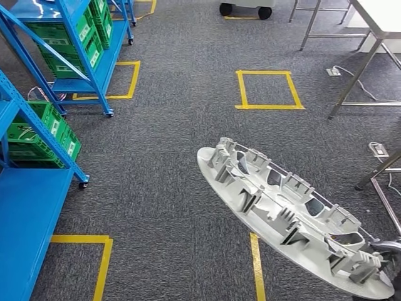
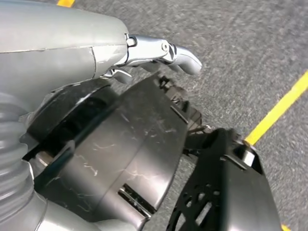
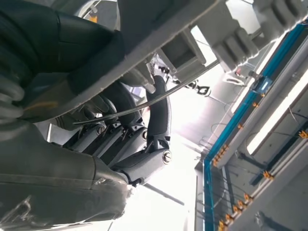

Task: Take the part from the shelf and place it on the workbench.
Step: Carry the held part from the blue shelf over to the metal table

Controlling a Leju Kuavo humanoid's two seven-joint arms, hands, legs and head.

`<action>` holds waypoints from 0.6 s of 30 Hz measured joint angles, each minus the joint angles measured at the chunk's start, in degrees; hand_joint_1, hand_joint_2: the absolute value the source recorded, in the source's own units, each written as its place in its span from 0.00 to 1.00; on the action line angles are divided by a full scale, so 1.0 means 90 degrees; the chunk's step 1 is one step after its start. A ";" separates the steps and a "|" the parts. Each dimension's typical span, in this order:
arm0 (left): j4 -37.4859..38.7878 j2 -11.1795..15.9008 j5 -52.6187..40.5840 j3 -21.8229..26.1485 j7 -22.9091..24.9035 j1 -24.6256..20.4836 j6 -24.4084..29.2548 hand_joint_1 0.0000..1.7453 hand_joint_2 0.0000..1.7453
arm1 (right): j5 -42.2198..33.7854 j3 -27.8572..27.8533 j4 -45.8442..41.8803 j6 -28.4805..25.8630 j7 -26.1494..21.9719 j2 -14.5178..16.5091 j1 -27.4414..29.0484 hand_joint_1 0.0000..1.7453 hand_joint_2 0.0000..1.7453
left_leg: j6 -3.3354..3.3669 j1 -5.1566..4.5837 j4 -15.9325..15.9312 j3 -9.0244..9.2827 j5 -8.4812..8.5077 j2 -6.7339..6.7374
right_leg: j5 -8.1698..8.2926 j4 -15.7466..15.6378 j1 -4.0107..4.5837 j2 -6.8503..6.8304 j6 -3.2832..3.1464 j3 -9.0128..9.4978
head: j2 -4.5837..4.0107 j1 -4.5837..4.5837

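Observation:
The part (image 1: 279,207) is a long grey oval panel with ribs and cut-outs on its upper face. It hangs tilted over the carpet at the lower right of the head view. My right hand (image 1: 388,254) grips its near end at the picture's corner. In the right wrist view the fingers (image 3: 141,149) curl around the part's thin edge (image 3: 174,29). My left hand (image 2: 109,53) hangs over the carpet with a finger (image 2: 171,50) stretched out and nothing in it. Blue shelves (image 1: 28,207) stand to the left. A white workbench (image 1: 378,19) on metal legs stands at the far right.
Green crates (image 1: 47,132) sit on the blue shelves, and more crates (image 1: 89,37) fill a second rack behind. Yellow tape squares (image 1: 269,91) mark the grey carpet. Power strips with cables (image 1: 378,149) lie by the bench legs. A wheeled cart (image 1: 245,7) stands far ahead.

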 joint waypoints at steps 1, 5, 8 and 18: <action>0.0005 0.0005 0.0000 -0.0002 0.0000 0.0007 -0.0001 0.00 1.00 | 0.0002 0.0001 -0.0001 0.0001 -0.0001 0.0000 -0.0010 1.00 1.00 | 0.0013 -0.0008 0.0000 -0.0004 -0.0001 0.0089 | -0.0241 0.0422 0.0002 -0.0178 0.0029 -0.0187 | 0.0001 0.0015; 0.0022 0.0027 0.0006 -0.0008 0.0000 0.0020 -0.0002 0.00 1.00 | 0.0004 0.0001 0.0002 0.0001 0.0000 0.0002 -0.0015 1.00 1.00 | 0.0011 -0.0018 0.0006 -0.0007 -0.0011 0.0454 | -0.0430 0.1067 -0.0053 -0.0347 0.0110 -0.0376 | 0.0001 0.0016; 0.0026 0.0032 0.0060 -0.0038 0.0001 0.0015 0.0020 0.00 1.00 | 0.0029 0.0001 0.0002 -0.0007 -0.0016 0.0001 -0.0023 1.00 1.00 | -0.0058 -0.0040 0.0021 0.0036 -0.0050 0.0644 | 0.0058 -0.0194 -0.0059 -0.0677 0.0104 0.0373 | 0.0001 0.0013; 0.0049 0.0158 0.0802 -0.0510 0.0136 -0.0046 0.0317 0.00 1.00 | 0.0471 -0.0002 -0.0018 -0.0285 -0.0168 0.0004 -0.0059 1.00 1.00 | -0.0283 -0.0019 0.1703 -0.0725 -0.0936 0.0225 | 0.0260 -0.0542 -0.0030 -0.0230 -0.0269 0.0461 | 0.0000 -0.0032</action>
